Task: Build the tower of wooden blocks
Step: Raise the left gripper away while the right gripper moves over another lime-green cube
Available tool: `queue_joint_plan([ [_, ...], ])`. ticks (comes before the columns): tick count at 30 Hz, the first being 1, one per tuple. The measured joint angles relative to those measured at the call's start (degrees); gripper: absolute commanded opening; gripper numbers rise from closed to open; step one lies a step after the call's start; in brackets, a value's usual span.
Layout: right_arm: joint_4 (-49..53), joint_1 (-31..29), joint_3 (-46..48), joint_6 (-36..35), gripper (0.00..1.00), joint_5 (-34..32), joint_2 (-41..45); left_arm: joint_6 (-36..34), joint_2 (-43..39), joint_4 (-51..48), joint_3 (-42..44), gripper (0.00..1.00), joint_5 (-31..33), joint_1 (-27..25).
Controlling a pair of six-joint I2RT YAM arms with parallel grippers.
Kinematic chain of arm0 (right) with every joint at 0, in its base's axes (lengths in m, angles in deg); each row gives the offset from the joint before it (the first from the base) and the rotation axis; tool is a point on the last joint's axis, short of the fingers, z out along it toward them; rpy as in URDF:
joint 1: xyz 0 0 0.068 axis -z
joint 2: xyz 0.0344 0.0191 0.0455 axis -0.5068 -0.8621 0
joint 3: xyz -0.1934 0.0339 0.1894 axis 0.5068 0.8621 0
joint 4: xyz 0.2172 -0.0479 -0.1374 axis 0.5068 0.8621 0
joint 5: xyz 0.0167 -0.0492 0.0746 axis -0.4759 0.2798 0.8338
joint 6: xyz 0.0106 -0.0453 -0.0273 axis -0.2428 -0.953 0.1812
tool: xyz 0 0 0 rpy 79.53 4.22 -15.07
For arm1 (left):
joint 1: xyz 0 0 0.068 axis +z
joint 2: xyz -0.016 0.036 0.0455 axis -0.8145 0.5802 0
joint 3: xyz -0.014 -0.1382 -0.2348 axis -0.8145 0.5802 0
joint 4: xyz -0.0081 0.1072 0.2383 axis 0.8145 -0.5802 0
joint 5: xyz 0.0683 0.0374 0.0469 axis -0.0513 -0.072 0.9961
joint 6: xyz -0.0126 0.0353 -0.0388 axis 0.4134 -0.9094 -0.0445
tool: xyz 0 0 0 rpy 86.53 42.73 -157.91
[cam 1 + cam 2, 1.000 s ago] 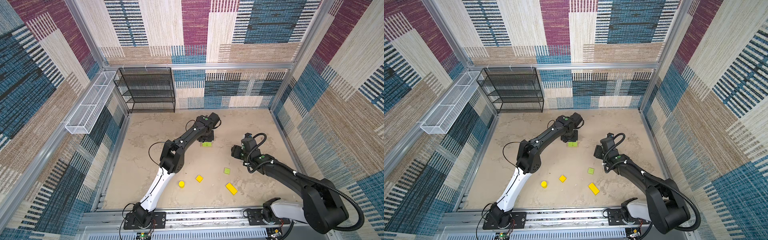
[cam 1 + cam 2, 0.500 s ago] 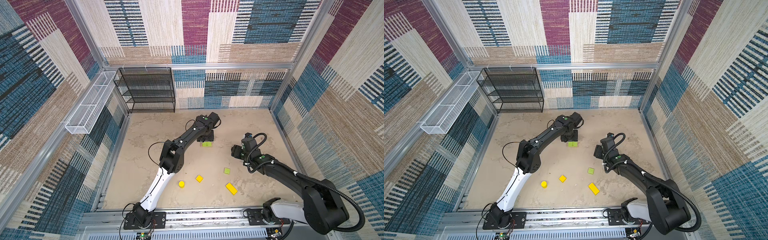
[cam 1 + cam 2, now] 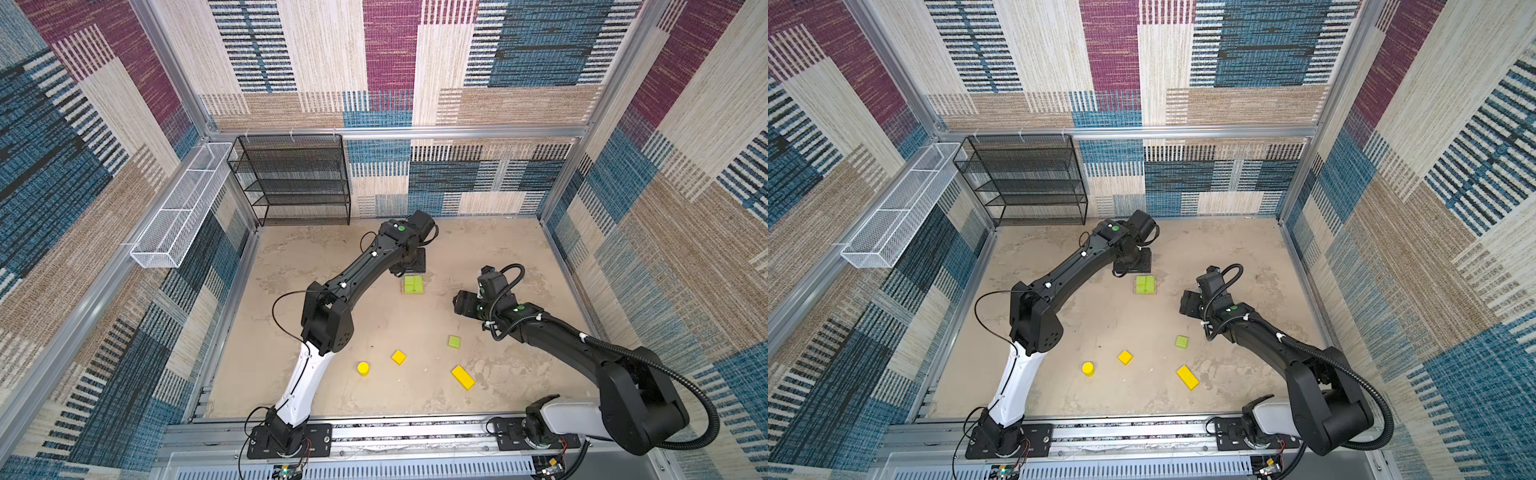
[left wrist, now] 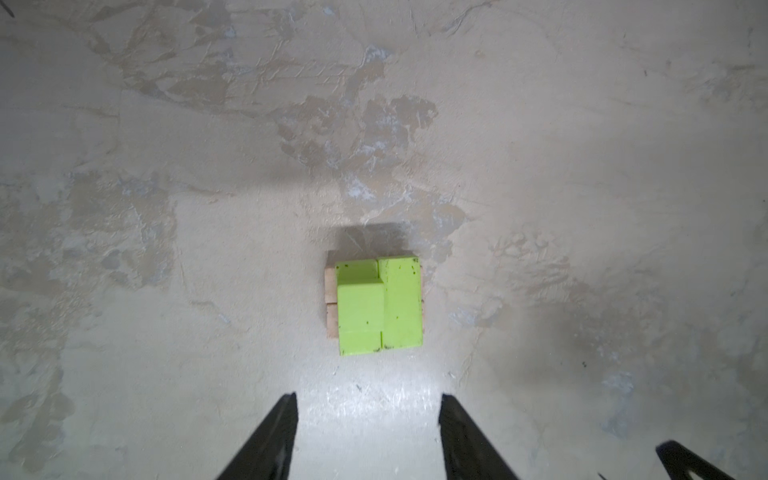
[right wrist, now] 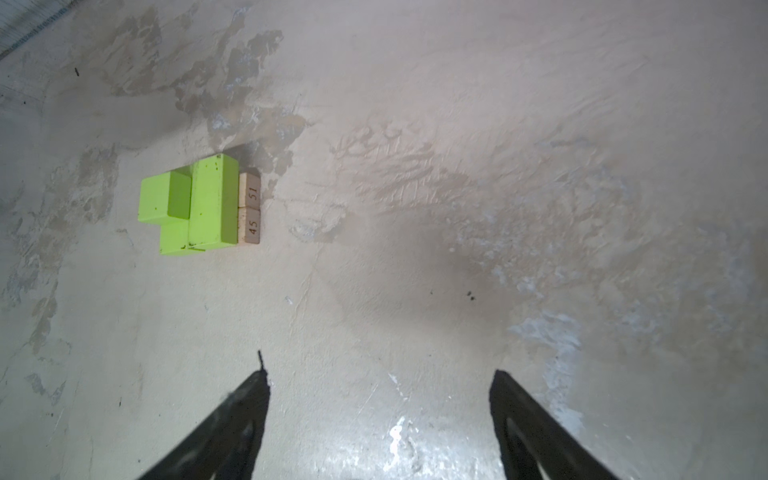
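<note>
The tower (image 3: 412, 285) (image 3: 1145, 285) stands mid-floor. It has two tan planks (image 5: 252, 208) lowest, two long lime-green blocks across them and a lime-green cube (image 4: 360, 305) on one. My left gripper (image 4: 368, 401) is open and empty, just behind the tower in both top views (image 3: 409, 266). My right gripper (image 5: 380, 374) is open and empty, to the tower's right (image 3: 459, 301). Loose wood blocks lie nearer the front: a lime-green cube (image 3: 454, 342), a yellow cube (image 3: 398, 357), a yellow cylinder (image 3: 363, 368) and a long yellow bar (image 3: 463, 377).
A black mesh shelf (image 3: 297, 178) stands against the back wall at the left. A white wire basket (image 3: 183, 208) hangs on the left wall. Patterned walls close in the floor on three sides, and a metal rail (image 3: 374, 432) runs along the front.
My left gripper has drawn back slightly from the tower, and more of the green stack shows. The right arm has barely moved.
</note>
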Motion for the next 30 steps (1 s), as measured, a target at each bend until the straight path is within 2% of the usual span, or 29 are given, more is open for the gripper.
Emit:
queue_joint_plan([
  [9, 7.30, -6.38, -0.90, 3.48, 0.80, -0.57, -1.33, -1.49, -19.91, 17.53, 29.99, 0.57, -3.80, 3.67],
  [18, 13.75, -10.80, 1.07, 11.69, 0.76, -1.70, 1.11, -1.84, -31.61, 29.09, 48.13, 0.54, -5.97, 13.66],
  [22, 15.43, -12.72, 0.44, 13.99, 0.75, -2.03, -0.02, -0.74, -33.59, 33.11, 52.81, 0.53, -9.46, 16.06],
  [30, 18.03, -15.80, -1.42, 16.94, 0.75, -2.64, -3.50, 0.48, -33.09, 38.88, 53.66, 0.51, -15.61, 16.90],
])
